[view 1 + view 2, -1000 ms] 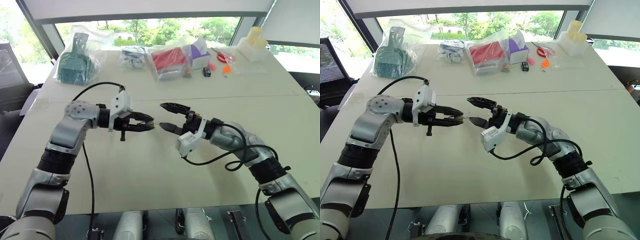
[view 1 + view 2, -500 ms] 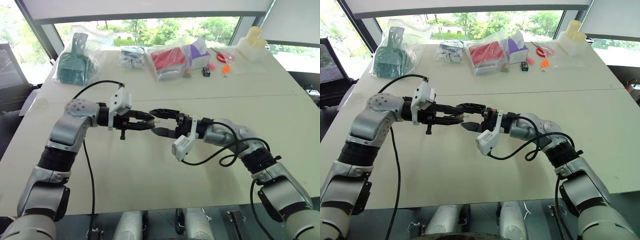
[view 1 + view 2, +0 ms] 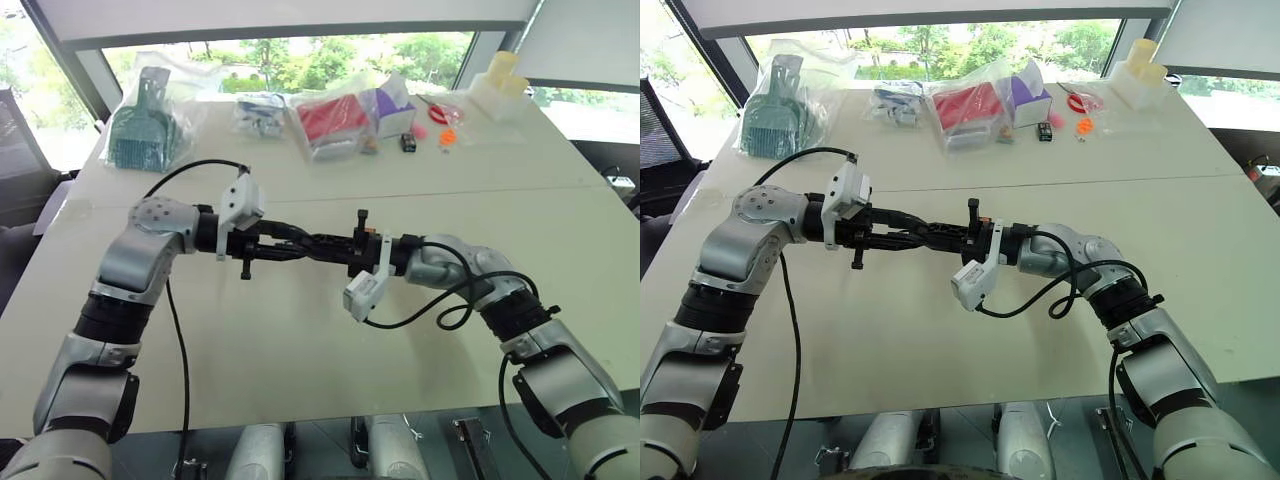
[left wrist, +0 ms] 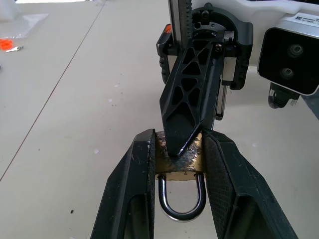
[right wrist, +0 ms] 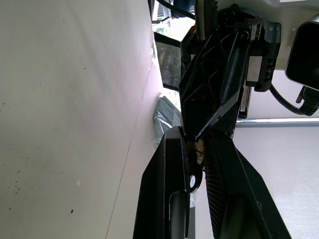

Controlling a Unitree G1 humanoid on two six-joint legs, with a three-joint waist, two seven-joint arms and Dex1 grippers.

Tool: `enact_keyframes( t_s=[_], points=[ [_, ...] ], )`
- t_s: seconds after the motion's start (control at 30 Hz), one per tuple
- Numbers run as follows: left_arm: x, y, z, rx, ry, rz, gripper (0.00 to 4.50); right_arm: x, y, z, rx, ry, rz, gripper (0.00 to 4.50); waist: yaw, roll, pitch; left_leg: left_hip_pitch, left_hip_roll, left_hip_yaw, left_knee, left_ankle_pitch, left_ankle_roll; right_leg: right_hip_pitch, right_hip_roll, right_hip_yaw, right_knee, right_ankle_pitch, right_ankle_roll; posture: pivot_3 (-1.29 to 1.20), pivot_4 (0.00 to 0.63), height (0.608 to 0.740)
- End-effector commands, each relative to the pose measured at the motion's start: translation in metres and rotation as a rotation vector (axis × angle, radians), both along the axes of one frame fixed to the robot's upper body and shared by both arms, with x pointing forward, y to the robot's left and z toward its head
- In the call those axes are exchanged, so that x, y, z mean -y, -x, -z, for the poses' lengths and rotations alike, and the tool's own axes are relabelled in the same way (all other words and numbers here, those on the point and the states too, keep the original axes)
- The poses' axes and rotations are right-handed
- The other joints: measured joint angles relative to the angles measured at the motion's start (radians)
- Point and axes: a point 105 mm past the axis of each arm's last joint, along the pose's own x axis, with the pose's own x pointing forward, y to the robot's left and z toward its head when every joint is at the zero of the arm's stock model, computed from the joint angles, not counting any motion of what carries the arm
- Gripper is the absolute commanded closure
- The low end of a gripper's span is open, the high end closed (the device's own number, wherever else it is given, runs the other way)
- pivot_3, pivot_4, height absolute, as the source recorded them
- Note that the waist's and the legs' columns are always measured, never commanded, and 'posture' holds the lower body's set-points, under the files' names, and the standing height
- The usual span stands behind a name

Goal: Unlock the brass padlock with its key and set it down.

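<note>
**Grippers meet tip to tip at the padlock**

The left gripper (image 4: 177, 164) has its two fingers (image 4: 130, 194) partly closed on the brass body of the padlock (image 4: 180, 164), one finger on each side — the padlock sits between the tips, with its silvery shackle looping back into the gap toward the wrist. The right gripper (image 5: 193, 164) comes in from the opposite side, level and pointing at the left one, and its fingertips reach over the padlock body, one on each flat side. Its fingers are drawn nearly together, and between them, just behind the tips, lies the round silvery head of the key (image 5: 192, 182), pinched in place. A sliver of brass shows just past that head, where the two grippers touch. Whether the key's blade is in the lock cannot be told.

Both grippers are held above the table (image 3: 300, 340), in front of the robot, apart from the surface below them.

Well beyond the grippers, along the far edge of the table, lies a row of other things — a bag with a green scoop (image 3: 140, 130) beyond the left gripper, a bag with a red item (image 3: 330, 122) straight beyond the meeting point, a purple box (image 3: 392, 105) beside it, and a small black box (image 3: 408, 143) with orange bits (image 3: 449, 137) farther toward the right.
</note>
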Motion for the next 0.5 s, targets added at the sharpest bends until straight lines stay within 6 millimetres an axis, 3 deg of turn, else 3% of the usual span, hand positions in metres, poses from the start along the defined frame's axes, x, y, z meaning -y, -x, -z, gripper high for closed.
enact_keyframes(
  t_s=[0.03,0.27,0.5],
  points=[
    [-0.002,0.000,-0.010,0.009,0.017,-0.036,3.19,-0.006,0.003,-0.014,0.036,-0.036,-0.030,4.50,0.000,0.000,0.000,0.000,0.000,0.000,0.000,0.000,0.000,0.000,0.000,0.000,0.000,0.000,0.000,0.00,0.150,0.740],
    [-0.011,0.007,-0.015,0.003,0.011,-0.055,0.04,-0.004,-0.001,-0.013,0.024,-0.033,-0.012,4.50,0.000,0.000,0.000,0.000,0.000,0.000,0.000,0.000,-0.001,0.000,0.000,0.000,0.000,0.000,0.000,0.00,0.150,0.740],
    [-0.026,0.014,-0.031,0.030,0.064,-0.106,0.04,-0.003,-0.002,-0.012,0.015,-0.033,-0.001,4.50,0.000,0.000,0.000,0.000,0.000,0.000,0.000,0.001,-0.001,0.000,0.000,0.000,0.000,0.000,0.000,0.00,0.150,0.740]
  ],
)
